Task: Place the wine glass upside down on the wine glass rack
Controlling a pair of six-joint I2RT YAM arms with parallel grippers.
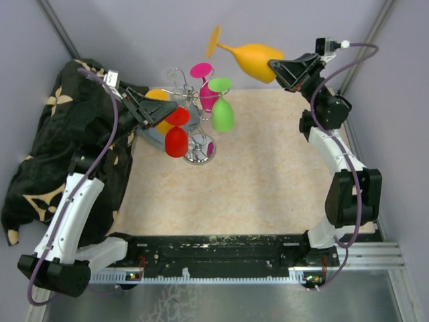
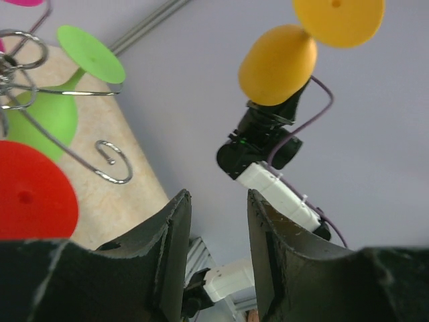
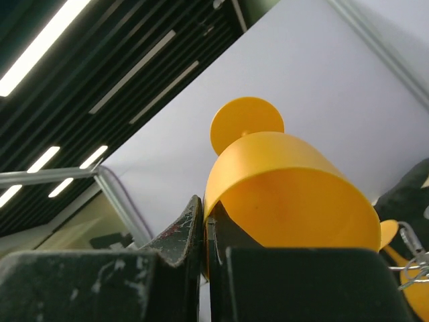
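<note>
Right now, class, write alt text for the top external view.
The right gripper holds an orange wine glass tilted in mid-air beside a wire rack holding a red glass, a pink glass and a green glass.

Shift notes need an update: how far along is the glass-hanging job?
Done: a red glass, a pink glass and a green glass hang on the rack. In hand: the right gripper holds the orange glass by its rim, aloft. Left: hook it, foot up, on a free loop.

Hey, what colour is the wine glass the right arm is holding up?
Orange-yellow all over. The wine glass shows best in the top external view.
</note>
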